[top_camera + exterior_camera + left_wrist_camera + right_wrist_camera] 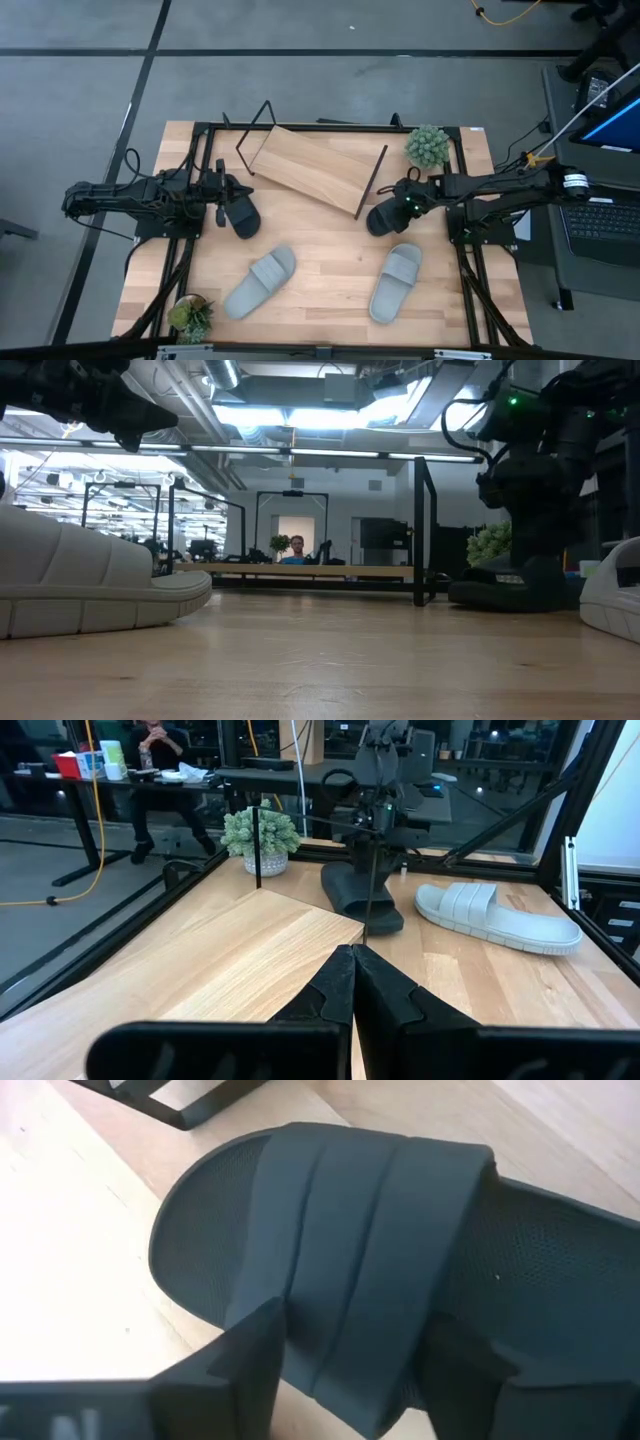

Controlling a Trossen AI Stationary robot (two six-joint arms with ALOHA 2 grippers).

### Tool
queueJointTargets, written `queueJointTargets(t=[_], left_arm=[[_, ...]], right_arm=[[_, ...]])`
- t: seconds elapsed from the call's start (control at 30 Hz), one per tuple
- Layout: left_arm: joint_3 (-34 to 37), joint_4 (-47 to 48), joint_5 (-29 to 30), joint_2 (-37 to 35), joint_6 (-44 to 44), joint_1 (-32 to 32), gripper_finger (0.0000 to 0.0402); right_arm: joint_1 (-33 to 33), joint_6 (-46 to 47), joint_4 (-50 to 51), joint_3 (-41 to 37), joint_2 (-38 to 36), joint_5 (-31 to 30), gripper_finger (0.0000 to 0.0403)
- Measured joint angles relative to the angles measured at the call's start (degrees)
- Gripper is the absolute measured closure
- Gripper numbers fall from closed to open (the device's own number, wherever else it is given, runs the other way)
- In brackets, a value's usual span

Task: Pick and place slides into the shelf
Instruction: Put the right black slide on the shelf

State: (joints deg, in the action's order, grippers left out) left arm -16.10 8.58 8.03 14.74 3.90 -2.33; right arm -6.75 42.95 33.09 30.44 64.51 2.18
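The shelf [315, 165] stands aslant at the table's far middle, a light-wood board with black wire frames rising at both ends. One black slide [243, 214] lies flat on the table beside my left gripper [226, 196], which is shut and raised above the table [140, 422], holding nothing. My right gripper [398, 207] is lowered over the other black slide [383, 219], open, its fingers astride the strap [355, 1380]. That slide rests sole-down [500, 595]. Two light grey slides [260, 282] [397, 282] lie sole-down nearer the table's front edge. My right gripper comes down from above on the black slide's broad strap [350, 1260]. One finger [240, 1370] stands at the strap's toe-side edge and the other [470, 1380] at its heel-side edge. Whether the fingers touch the strap I cannot tell. The slide lies flat on the table.
A small potted plant [428, 146] stands at the far right corner and another [190, 315] at the near left. The black table frame [330, 128] runs along the edges. Bare wood lies between the two grey slides. A person [155, 740] sits at a desk beyond the table.
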Motion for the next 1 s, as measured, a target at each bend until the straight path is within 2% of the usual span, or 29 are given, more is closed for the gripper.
queueJointTargets(t=[0.33,0.6,1.0], left_arm=[[0.0,0.0,0.0,-0.02,0.0,0.02,0.0401],[0.02,0.0,0.0,-0.02,-0.04,0.02,0.0401],[0.02,0.0,0.0,-0.02,-0.04,0.02,0.0401]], right_arm=[[-0.28,-1.1,-0.23,0.0,-0.26,0.5,0.0385],[-0.28,-1.49,-1.25,-0.1,-1.22,2.26,0.0389],[-0.13,-3.66,1.43,2.0,-10.28,1.71,0.0389]])
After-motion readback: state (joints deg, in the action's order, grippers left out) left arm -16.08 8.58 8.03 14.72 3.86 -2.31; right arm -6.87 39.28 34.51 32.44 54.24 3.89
